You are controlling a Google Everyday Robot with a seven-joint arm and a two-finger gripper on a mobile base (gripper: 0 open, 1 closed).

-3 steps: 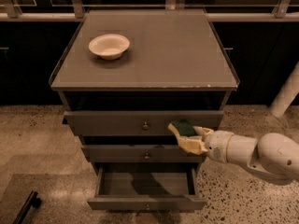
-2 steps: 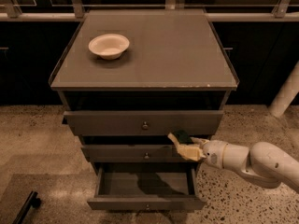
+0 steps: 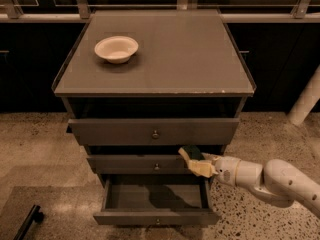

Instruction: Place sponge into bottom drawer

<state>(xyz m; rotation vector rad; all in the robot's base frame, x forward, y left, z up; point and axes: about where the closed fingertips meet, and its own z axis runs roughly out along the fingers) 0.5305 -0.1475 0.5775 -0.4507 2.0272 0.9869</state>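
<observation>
The bottom drawer (image 3: 156,217) of the grey-brown cabinet is pulled open and its inside is bare. My gripper (image 3: 196,162) reaches in from the right on a white arm and is shut on the sponge (image 3: 192,152), whose dark green layer shows between the pale fingers (image 3: 201,168). The sponge hangs in front of the middle drawer (image 3: 135,163), above the right end of the open bottom drawer.
A cream round bowl (image 3: 116,48) sits on the cabinet top (image 3: 180,54) at the left. The top drawer (image 3: 155,131) is slightly pulled out. A white post (image 3: 305,104) stands at the right. A dark object (image 3: 27,223) lies on the floor at lower left.
My gripper with the sponge has moved down and a little left, from the top drawer's front to the middle drawer's front.
</observation>
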